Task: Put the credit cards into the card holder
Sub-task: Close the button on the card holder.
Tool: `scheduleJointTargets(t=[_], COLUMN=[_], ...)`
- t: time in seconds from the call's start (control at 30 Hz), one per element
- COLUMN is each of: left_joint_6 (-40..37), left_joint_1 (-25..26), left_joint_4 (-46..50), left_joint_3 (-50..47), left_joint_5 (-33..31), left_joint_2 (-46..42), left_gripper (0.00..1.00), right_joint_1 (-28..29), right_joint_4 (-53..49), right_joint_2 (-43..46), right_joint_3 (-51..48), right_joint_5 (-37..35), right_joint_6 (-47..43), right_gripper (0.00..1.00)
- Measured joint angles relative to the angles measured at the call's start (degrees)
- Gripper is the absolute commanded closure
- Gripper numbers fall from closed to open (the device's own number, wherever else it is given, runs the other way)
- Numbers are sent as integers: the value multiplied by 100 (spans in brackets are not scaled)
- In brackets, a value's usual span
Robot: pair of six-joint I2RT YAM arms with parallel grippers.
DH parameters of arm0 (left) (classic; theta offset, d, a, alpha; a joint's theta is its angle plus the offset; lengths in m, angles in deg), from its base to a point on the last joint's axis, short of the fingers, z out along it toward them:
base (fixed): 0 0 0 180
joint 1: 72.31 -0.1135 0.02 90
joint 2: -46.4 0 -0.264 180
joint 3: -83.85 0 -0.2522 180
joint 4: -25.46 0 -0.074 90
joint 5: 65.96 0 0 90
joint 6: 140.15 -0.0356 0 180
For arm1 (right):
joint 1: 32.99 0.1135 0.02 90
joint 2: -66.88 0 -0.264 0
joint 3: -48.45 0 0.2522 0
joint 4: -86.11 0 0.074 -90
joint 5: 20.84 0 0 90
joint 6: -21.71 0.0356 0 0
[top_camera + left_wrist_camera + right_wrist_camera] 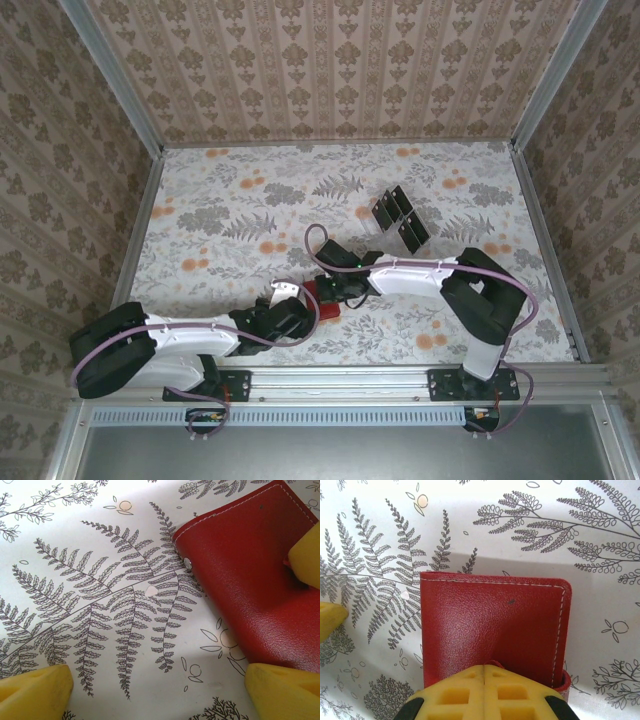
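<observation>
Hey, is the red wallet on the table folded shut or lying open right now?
Folded shut. The card holder lies flat with its stitched red outer cover facing up, and no inner pockets show.

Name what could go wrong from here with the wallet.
1. The card holder lies folded shut; the right gripper, shut at its edge, may just push it across the table.
2. The open left gripper has a finger by the holder's corner, close to the right gripper; the two might collide.

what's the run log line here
left end effector: open, beside red wallet | right end effector: shut, tips at wallet edge | black cards: apart
</observation>
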Motion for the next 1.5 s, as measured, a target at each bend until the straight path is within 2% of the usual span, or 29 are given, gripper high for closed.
scheduleJointTargets(t=[0.67,1.2,1.3,1.5], left_joint_6=[-2,0,0,-2], left_joint_1=[0,0,0,-26], left_joint_4=[13,15,24,107], left_joint_3=[26,26,33,79], left_joint_5=[-17,-20,-20,9], left_joint_2=[42,42,39,-4], left_gripper=[2,2,1,0], right_joint_1=[-557,-627,-643,-671], right_joint_4=[1845,2188,2166,1379], right_joint_2=[-4,125,138,151], right_joint_3=[-922,-1180,-1161,-573], right_joint_5=[1198,1325,1362,1311], right_joint_6=[496,520,514,319], right_gripper=[100,100,91,58])
